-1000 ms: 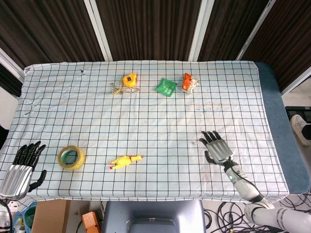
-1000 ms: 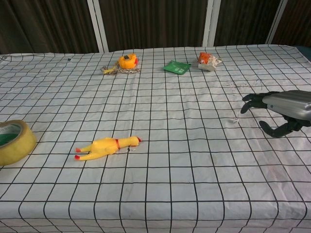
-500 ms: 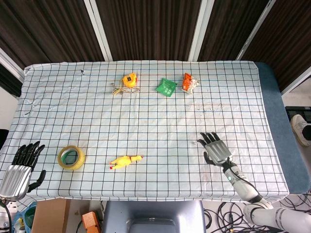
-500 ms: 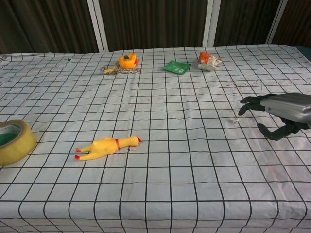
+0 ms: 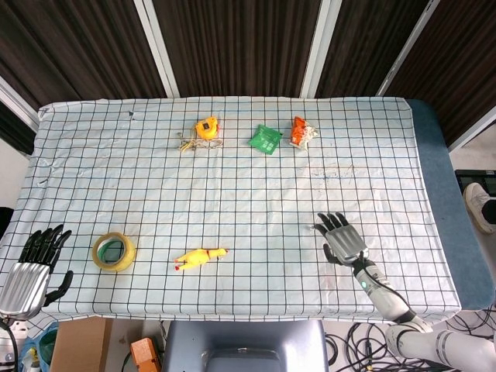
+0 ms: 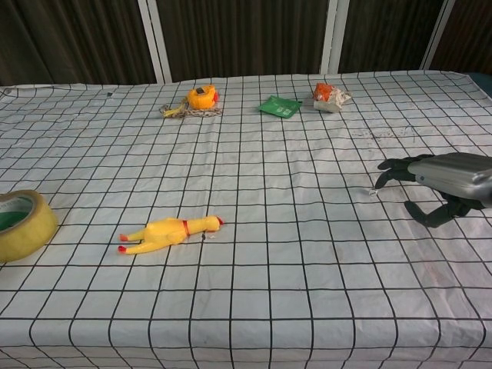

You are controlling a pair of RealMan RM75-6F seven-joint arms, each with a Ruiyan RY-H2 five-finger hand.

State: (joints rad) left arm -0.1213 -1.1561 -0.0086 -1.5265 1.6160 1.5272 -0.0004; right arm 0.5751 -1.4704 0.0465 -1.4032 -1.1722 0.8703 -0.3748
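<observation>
Right hand [image 5: 342, 236] observed above checked tablecloth [image 5: 256, 201], fingers spread, nothing held. Left hand [image 5: 31, 263] noted empty, fingers apart, near tape roll [image 5: 113, 251]. Rubber chicken [image 5: 201, 257] untouched between hands.

Materials & finish — table scene

Tablecloth [image 5: 232, 194]: matt, creased cloth w/ printed grid. Right hand [image 5: 342, 237] & left hand [image 5: 29, 275]: brushed metal backs, black plastic fingers. Chicken toy [image 5: 200, 257] — smooth rubbery. Tape roll [image 5: 114, 251]: glossy plastic.

Both hands, the left hand [image 5: 29, 270] and the right hand [image 5: 342, 237], have a ribbed silver metal back and black fingers [image 6: 388, 164]. Right forearm is grey-silver with a small teal light.
</observation>
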